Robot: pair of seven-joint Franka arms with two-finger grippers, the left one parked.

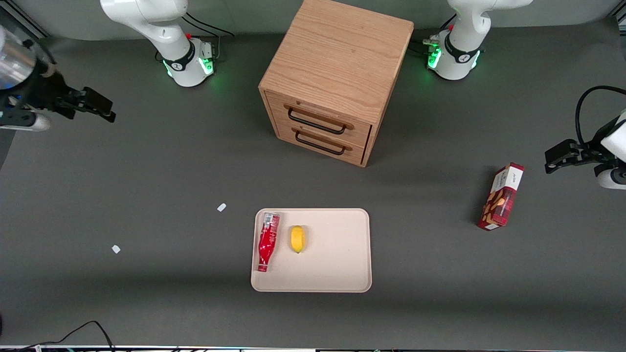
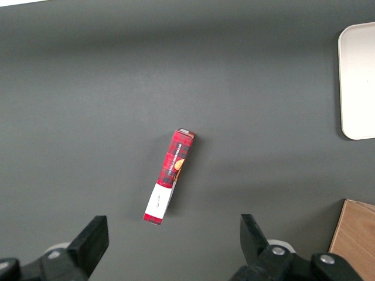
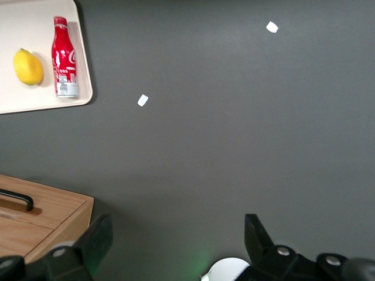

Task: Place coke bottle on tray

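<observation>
Coke bottle (image 1: pixel 268 241): lying flat on the beige tray (image 1: pixel 337 274), lemon (image 1: pixel 297 238) at its 3 o'clock; gripper (image 1: pixel 100 107) released, empty, well clear toward the working arm's end, best kept clear.

The flat pale beige rectangular tray (image 3: pixel 23 99) runs off the right wrist picture's edge, as does the wooden drawer cabinet (image 3: pixel 41 219). The right arm's black two-finger gripper (image 3: pixel 176 243), high toward the working arm's end, shows only partly, fingertips in view. Label print on the slim red coke bottle (image 1: pixel 268 241) is too small to read.
</observation>
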